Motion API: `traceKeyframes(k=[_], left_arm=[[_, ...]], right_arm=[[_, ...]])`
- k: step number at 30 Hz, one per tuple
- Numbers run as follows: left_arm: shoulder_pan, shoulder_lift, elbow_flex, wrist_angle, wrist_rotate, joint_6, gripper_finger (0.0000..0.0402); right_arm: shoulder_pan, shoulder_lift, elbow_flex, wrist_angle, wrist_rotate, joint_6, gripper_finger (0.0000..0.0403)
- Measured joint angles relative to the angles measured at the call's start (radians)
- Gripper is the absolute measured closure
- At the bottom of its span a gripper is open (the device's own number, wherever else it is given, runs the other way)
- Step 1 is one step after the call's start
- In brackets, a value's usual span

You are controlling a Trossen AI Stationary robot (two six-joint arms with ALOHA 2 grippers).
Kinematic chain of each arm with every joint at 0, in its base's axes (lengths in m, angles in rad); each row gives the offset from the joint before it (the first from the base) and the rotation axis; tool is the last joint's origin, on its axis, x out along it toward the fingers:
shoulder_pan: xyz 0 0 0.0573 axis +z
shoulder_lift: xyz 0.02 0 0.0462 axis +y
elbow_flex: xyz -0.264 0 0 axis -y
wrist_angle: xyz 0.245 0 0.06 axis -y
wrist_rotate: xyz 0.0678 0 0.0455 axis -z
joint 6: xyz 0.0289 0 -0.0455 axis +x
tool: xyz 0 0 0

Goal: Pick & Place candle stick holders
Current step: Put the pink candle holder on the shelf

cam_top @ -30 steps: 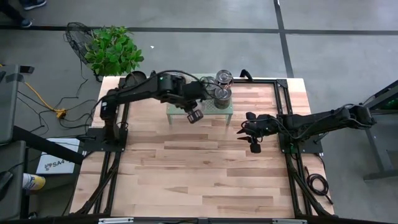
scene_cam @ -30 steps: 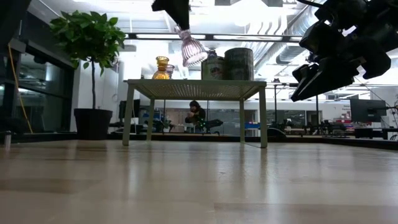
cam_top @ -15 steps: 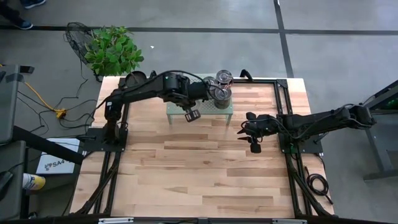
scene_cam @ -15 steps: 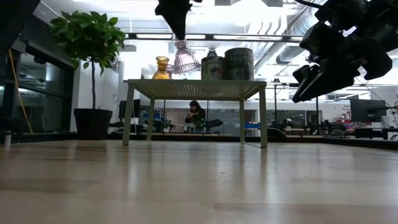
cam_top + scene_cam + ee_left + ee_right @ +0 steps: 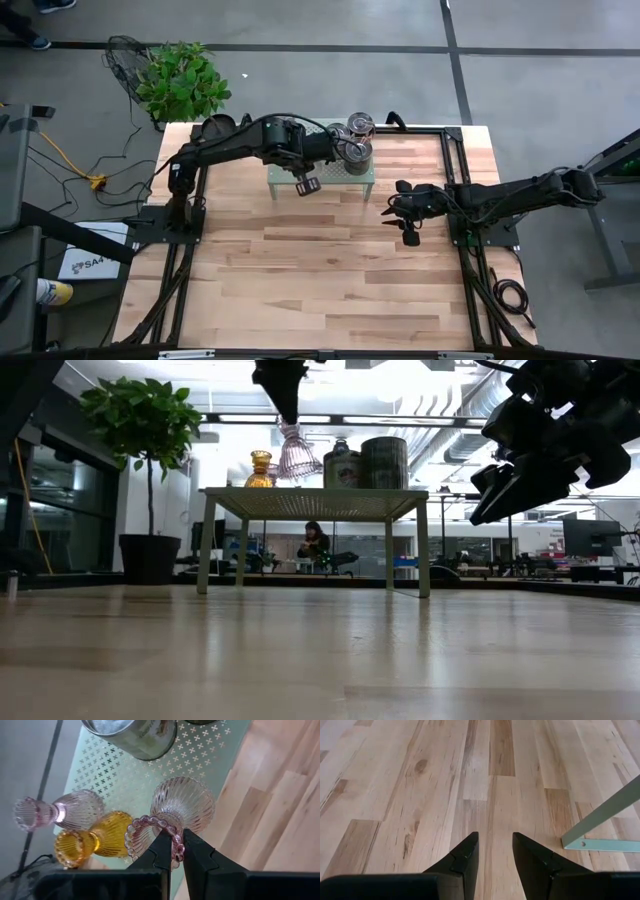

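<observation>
The small perforated stand (image 5: pixel 322 172) carries the holders; above its near edge the left gripper (image 5: pixel 173 851) is clamped on the beaded rim of a pink glass holder (image 5: pixel 182 807), which hangs just above the stand beside the amber holder (image 5: pixel 95 841). Ribbed glass is probably light, rigid, brittle and slick, so the thin rim pinch looks marginal and the narrow neck seems safer. The right gripper (image 5: pixel 494 852) waits over bare table, fingers apart and empty.

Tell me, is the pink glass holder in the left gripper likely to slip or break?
Probably fragile: the pink glass holder looks thin and ribbed. The left gripper pinches only its beaded rim, so it may slip or swing. Its wide base suggests it stands steadily.
</observation>
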Motion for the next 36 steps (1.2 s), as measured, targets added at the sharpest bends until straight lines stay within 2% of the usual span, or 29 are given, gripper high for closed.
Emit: traceKeyframes(k=[13, 26, 36], left_arm=[[0.000, 0.000, 0.000, 0.000, -0.026, 0.075, 0.0384], [0.046, -0.001, 0.000, 0.000, -0.008, 0.335, 0.0384], [0.059, -0.001, 0.000, 0.000, 0.017, 0.452, 0.0384]], right_arm=[[0.000, 0.000, 0.000, 0.000, 0.000, 0.000, 0.0289], [0.000, 0.000, 0.000, -0.003, -0.003, 0.000, 0.0289], [0.000, 0.000, 0.000, -0.006, -0.003, 0.000, 0.0289]])
